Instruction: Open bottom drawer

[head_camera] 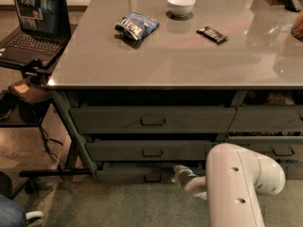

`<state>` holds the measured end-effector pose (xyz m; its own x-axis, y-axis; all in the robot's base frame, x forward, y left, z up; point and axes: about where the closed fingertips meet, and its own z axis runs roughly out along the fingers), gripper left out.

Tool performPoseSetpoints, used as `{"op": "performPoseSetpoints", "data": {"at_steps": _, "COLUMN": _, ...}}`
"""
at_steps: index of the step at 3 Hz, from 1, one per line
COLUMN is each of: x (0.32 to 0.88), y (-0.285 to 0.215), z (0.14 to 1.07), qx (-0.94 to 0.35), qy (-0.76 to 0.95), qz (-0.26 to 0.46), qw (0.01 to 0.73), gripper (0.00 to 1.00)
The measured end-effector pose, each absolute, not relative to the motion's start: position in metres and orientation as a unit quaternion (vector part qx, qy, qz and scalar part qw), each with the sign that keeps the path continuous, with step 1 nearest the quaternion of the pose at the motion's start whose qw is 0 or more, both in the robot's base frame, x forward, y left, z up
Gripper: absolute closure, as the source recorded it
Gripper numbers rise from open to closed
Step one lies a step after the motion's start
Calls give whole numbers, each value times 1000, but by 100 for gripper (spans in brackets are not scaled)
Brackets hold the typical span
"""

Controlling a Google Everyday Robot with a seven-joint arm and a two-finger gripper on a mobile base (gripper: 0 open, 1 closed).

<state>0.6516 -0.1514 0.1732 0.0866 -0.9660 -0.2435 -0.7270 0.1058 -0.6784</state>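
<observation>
dark grey bottom drawer (118,174) sits lowest, so the gripper (181,173) hangs low beside its handle (152,177); its hold i cannot tell.

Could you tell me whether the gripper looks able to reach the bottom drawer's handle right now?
Probably yes: the gripper sits low at the bottom drawer, just right of its handle, with nothing between.

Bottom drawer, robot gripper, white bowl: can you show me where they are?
bottom drawer (128,174), camera view, left half of its front panel.
gripper (178,170), camera view, its tip, low beside the bottom drawer's front.
white bowl (181,4), camera view, its outer side.
</observation>
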Motion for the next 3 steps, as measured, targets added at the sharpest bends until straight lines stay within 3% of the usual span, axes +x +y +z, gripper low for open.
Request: {"op": "performPoseSetpoints", "data": {"at_steps": 3, "x": 639, "y": -153, "z": 175, "qx": -635, "qy": 664, "qz": -175, "qw": 354, "gripper": 100}}
